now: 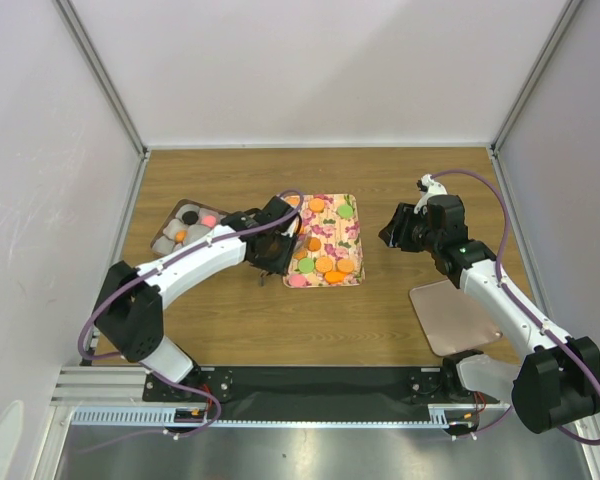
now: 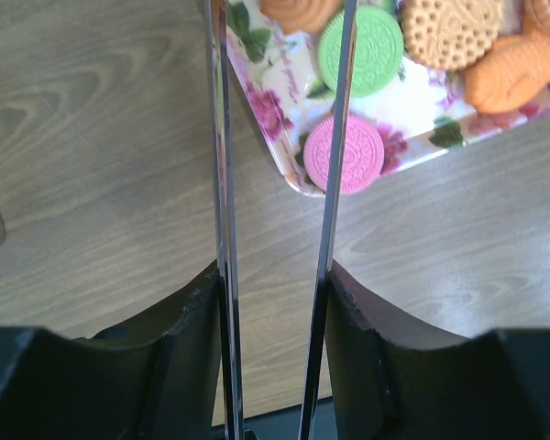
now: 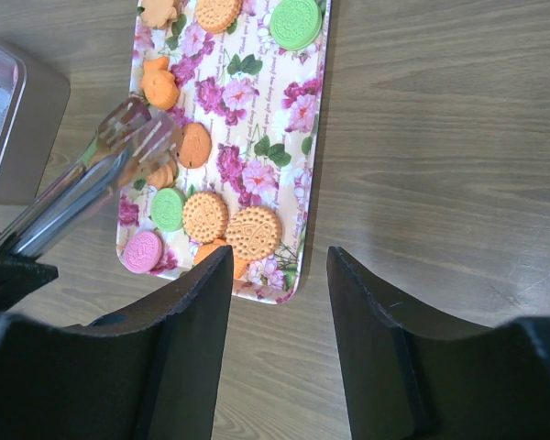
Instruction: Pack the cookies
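Black fingers (image 2: 188, 339) of the left gripper (image 2: 275, 284) press from both sides on a pair of metal tongs (image 2: 333, 137), so this gripper is clamped on the tool, whose two blades stand slightly apart. Between and behind the blades lie bare wood and the corner of the floral tray (image 3: 293, 110), where a pink cookie (image 2: 357, 156) sits at the rim with a green cookie (image 2: 376, 50) just beyond it. Seen from the right wrist, the tong tips hover over the tray's left side among orange pieces; whether they pinch anything cannot be told. Most of the cookies (image 3: 206, 215) lie loose on the tray, orange, green and pink. A few more rest in white cups inside the grey tin (image 3: 32, 128) beside the tray's left edge. The right gripper (image 3: 280, 266) hangs over the table (image 3: 440, 137) to the tray's right, its jaws parted with nothing between them. A flat pale plate (image 1: 455, 318) lies near that arm.
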Robot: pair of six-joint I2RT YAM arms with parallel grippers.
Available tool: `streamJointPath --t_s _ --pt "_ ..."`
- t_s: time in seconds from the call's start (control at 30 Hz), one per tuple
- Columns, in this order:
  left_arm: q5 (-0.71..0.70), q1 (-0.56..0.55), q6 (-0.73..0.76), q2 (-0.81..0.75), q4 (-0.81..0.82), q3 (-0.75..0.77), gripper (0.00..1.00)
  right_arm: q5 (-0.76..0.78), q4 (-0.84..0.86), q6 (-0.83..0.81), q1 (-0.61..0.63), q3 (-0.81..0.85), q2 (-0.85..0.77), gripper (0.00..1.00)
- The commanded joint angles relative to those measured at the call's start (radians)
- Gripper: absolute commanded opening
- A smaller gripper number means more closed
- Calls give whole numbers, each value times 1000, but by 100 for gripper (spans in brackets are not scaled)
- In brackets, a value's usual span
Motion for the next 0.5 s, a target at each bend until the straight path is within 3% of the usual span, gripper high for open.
streamJointPath --t_s 0.0,0.47 --pt "0 -17 6 -67 -1 -21 48 5 19 1 -4 8 -23 51" --pt "6 -48 3 -115 -30 -63 50 9 16 -1 -1 8 -23 51"
